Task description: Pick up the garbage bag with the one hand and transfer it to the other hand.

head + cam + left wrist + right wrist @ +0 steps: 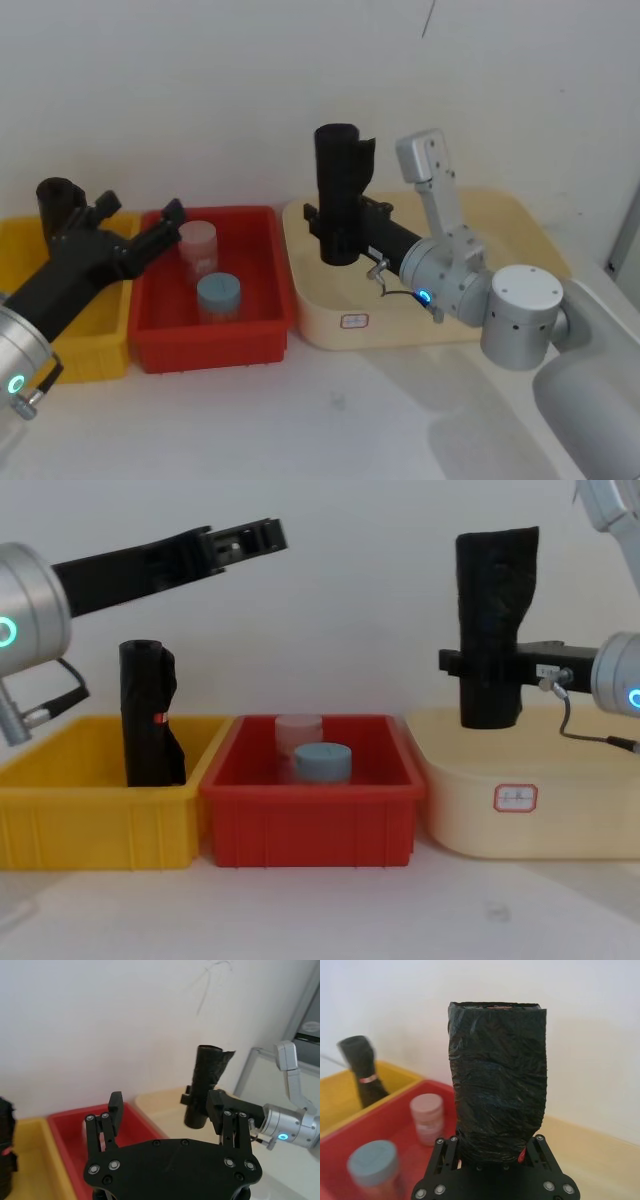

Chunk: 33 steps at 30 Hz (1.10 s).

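Note:
The garbage bag [340,190], a wide black crinkled roll, stands upright in the air above the cream tray [500,215]. My right gripper [340,228], on the arm with the blue ring light, is shut on the roll's lower part; in the right wrist view the bag [497,1100] rises from between the fingers [445,1147]. Seen from the chest, the bag [492,620] hangs clear of the tray with the right gripper [480,665] around it. My left gripper [140,215] is open and holds nothing. It hovers raised over the yellow and red bins, well to the left of the bag [205,1085].
A slimmer black roll [150,715] with a red mark stands in the yellow bin [90,820]. The red bin [310,825] in the middle holds a pink-lidded jar [197,245] and a blue-lidded jar [218,295]. A white wall stands close behind.

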Each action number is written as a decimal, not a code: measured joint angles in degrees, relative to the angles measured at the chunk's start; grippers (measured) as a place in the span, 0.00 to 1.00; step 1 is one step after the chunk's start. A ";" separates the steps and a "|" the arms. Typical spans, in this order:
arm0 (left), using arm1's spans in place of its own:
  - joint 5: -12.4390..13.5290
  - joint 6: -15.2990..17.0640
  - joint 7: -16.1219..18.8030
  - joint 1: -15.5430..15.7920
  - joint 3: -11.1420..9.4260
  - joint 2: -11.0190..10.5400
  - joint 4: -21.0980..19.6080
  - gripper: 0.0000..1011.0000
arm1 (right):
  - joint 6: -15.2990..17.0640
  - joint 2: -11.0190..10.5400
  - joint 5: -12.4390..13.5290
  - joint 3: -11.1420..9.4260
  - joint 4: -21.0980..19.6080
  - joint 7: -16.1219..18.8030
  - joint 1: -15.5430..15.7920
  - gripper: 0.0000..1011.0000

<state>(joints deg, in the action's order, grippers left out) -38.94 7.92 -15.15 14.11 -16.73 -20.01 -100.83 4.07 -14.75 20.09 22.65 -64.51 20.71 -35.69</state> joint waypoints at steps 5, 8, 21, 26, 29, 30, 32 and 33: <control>0.46 -0.71 1.48 -1.34 1.08 -0.36 -0.94 0.99 | 0.39 0.58 -0.38 -1.24 3.51 -1.79 -2.18 0.51; 0.63 -0.96 1.93 -1.84 1.44 -0.43 -1.24 0.99 | 0.46 0.60 -0.54 -1.81 4.59 -2.45 -2.92 0.51; 1.13 -1.84 3.14 -3.20 2.37 -0.55 -2.00 0.99 | 0.41 0.36 -1.37 -3.85 8.00 -4.90 -5.10 0.76; 1.21 -1.96 3.33 -3.41 2.50 -0.56 -2.14 0.99 | 0.38 0.29 -1.50 -4.23 8.61 -5.38 -5.49 0.88; 1.25 -2.06 3.44 -3.53 2.59 -0.56 -2.20 0.99 | 0.37 0.26 -1.56 -4.39 8.85 -5.58 -5.66 0.95; 1.25 -2.06 3.44 -3.53 2.59 -0.56 -2.20 0.99 | 0.37 0.25 -1.58 -4.42 8.92 -5.62 -5.71 0.97; 1.27 -2.08 3.48 -3.58 2.62 -0.56 -2.22 0.99 | 0.35 0.24 -1.61 -4.50 9.05 -5.71 -5.81 0.99; 1.28 -2.09 3.50 -3.59 2.63 -0.56 -2.23 0.99 | 0.35 0.24 -1.61 -4.53 9.10 -5.74 -5.84 0.99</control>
<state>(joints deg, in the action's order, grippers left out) -37.67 5.83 -11.66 10.52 -14.09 -20.56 -103.06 4.43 -14.52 18.47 18.12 -55.40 14.97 -41.53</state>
